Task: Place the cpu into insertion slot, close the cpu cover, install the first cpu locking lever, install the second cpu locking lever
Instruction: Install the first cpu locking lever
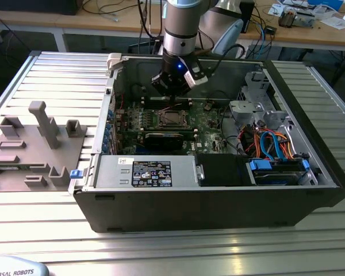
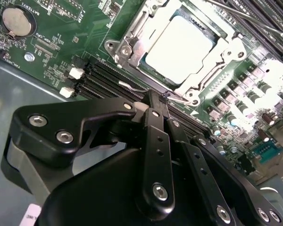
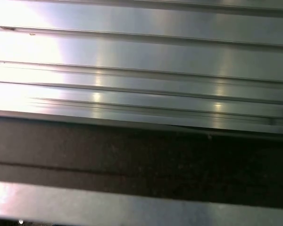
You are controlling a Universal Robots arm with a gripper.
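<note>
Second wrist view, black hand (image 2: pixel 159 101) with fingers pressed together, tips at a thin locking lever (image 2: pixel 179 100), cpu (image 2: pixel 179 47) seated in the socket just beyond, cpu cover (image 2: pixel 132 35) closed around it

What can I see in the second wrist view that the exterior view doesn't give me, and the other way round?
Second wrist view alone: the coin battery on the board and the screws in the tool's black links. Exterior view alone: the whole computer case, its blue cables, and the grey holder tray on the table. Shared: the cpu seated in its socket with the cpu cover closed around it.
</note>
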